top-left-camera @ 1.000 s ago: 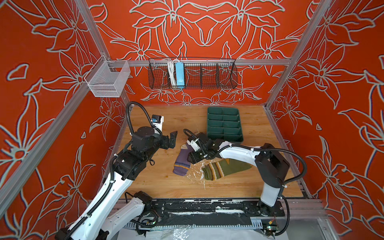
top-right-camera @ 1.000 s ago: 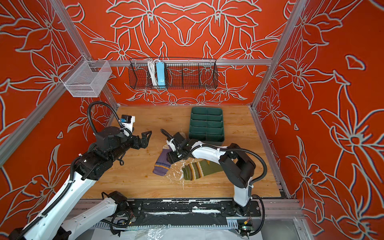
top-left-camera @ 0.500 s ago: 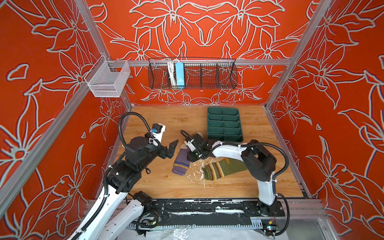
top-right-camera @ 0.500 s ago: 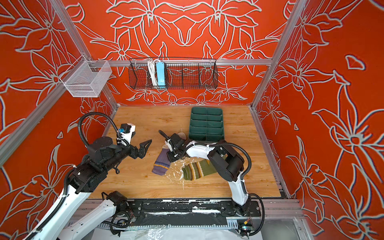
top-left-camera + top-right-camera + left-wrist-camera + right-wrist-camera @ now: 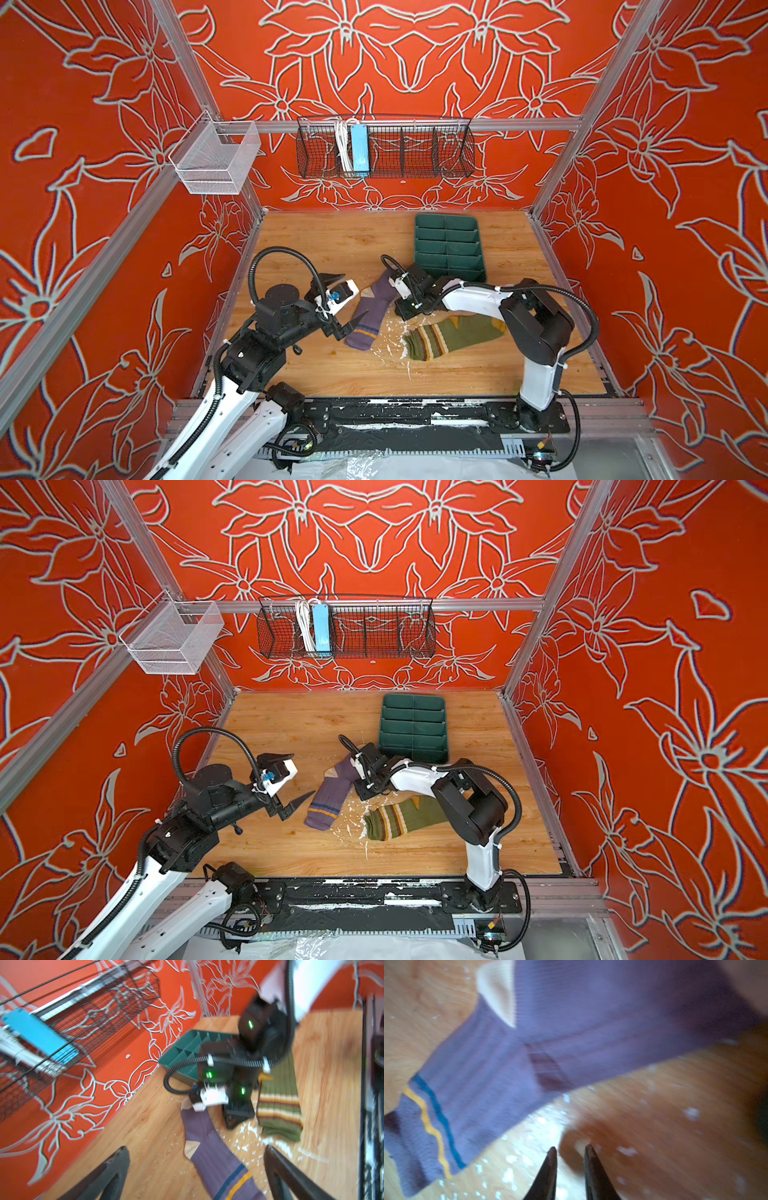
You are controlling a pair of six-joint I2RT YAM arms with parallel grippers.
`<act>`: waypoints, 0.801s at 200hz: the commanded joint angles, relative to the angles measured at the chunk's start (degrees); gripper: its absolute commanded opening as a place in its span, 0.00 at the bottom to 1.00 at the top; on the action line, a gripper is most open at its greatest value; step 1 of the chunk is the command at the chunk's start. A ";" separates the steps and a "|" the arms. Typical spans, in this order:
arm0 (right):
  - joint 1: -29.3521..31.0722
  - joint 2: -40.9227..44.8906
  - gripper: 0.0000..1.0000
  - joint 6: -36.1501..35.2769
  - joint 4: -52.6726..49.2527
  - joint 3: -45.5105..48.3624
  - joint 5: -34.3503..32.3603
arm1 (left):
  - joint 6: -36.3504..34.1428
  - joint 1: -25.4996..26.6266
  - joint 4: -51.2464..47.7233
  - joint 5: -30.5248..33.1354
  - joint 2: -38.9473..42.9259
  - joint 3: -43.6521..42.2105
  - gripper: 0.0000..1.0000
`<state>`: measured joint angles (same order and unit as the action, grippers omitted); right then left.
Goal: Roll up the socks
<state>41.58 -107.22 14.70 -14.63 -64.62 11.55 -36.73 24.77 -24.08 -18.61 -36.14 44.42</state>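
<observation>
Left tool (image 5: 356,293) is held fully spread and empty above the bench (image 5: 332,245); the purple sock (image 5: 370,316) lies flat just ahead of it. Right tool (image 5: 570,1150) is set low at that sock's opposite edge, jaws a slit apart, nothing seen gripped. The green sock (image 5: 453,336) lies flat just beside it.

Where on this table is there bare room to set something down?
Bare table at back left, beside the green tray, and along the front by the black rail. Crowded middle: purple sock, olive sock, left gripper, right gripper, white crumbs.
</observation>
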 commanded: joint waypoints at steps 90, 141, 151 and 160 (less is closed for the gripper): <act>8.22 -1.60 0.55 2.57 0.09 -9.12 14.59 | -18.97 1.77 -9.86 5.36 7.58 -3.34 0.98; 9.25 -8.95 0.64 7.04 5.43 -11.92 19.40 | -16.69 1.77 -8.61 5.88 9.42 -3.89 0.97; 9.31 -9.80 0.64 7.59 6.03 -11.88 19.98 | -16.02 1.77 -7.82 5.90 9.44 -4.14 0.97; 9.26 -10.11 0.65 8.01 6.56 -11.50 19.98 | -15.96 1.78 -7.57 5.54 9.41 -4.16 0.97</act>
<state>50.28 -115.83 20.08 -10.76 -75.26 29.08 -53.74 26.33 -32.51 -12.73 -27.14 40.12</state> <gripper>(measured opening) 0.642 0.974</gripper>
